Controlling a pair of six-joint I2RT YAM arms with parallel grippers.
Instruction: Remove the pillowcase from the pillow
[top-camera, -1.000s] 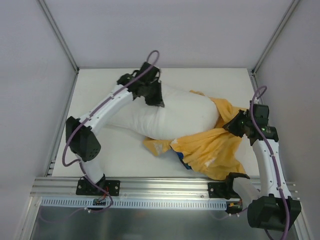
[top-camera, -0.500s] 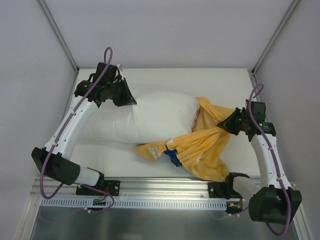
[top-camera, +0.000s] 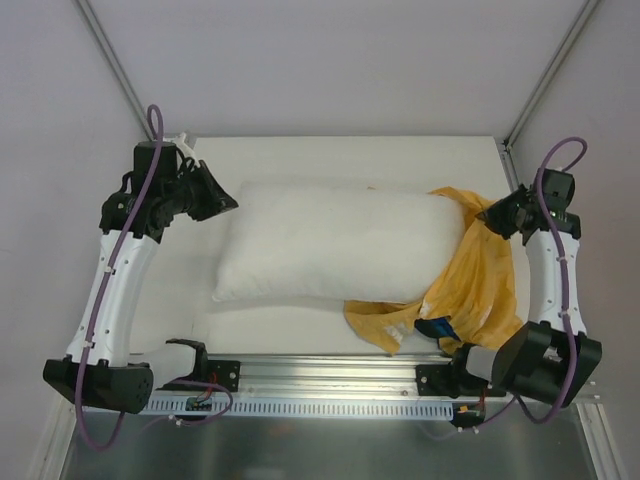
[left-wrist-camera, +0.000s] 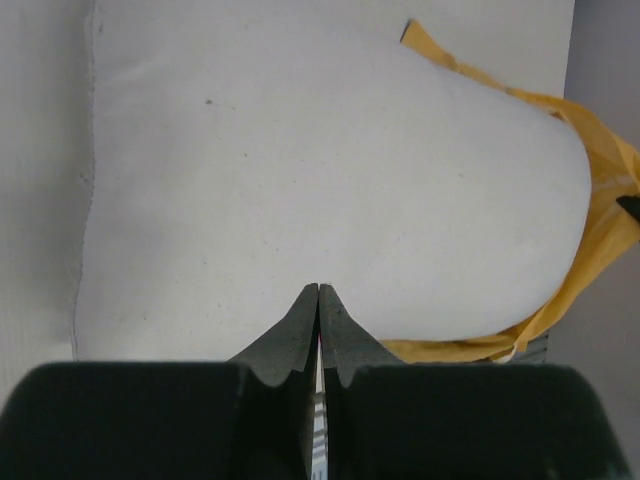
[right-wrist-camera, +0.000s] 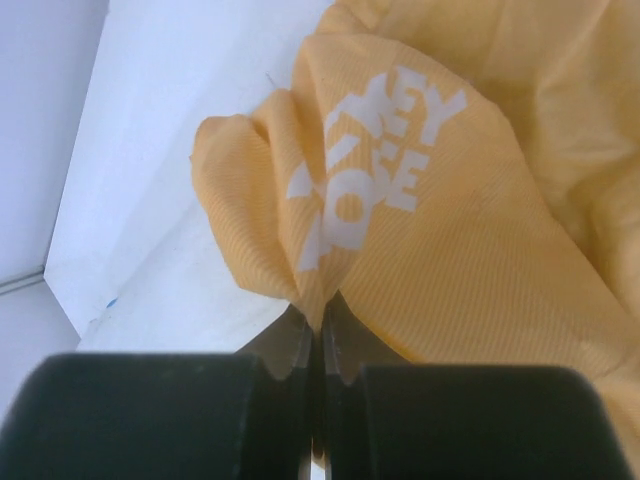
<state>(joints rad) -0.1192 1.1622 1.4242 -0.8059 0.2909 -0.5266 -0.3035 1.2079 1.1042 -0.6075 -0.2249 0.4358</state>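
White table (top-camera: 340, 155), white walls (top-camera: 330, 60) on three sides, metal rail (top-camera: 330, 372) along near edge. Pillow (top-camera: 330, 245) flat mid-table, mostly bare. Pillowcase (top-camera: 480, 280) bunched round pillow's right end, spilling toward rail. Right gripper (top-camera: 492, 214) clamped on pillowcase fold. Left gripper (top-camera: 228, 203) fingers together at pillow's far-left corner; hold on fabric unclear.

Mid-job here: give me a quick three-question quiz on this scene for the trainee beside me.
1. True or false: the pillow is fully inside the pillowcase.
2. What does the right claw pinch? A) pillowcase B) pillow C) nothing
3. Fill in: the lettering on the pillowcase is ____ in colour.
Key: 1 false, most of the pillow lies bare; 2 A; 3 white.
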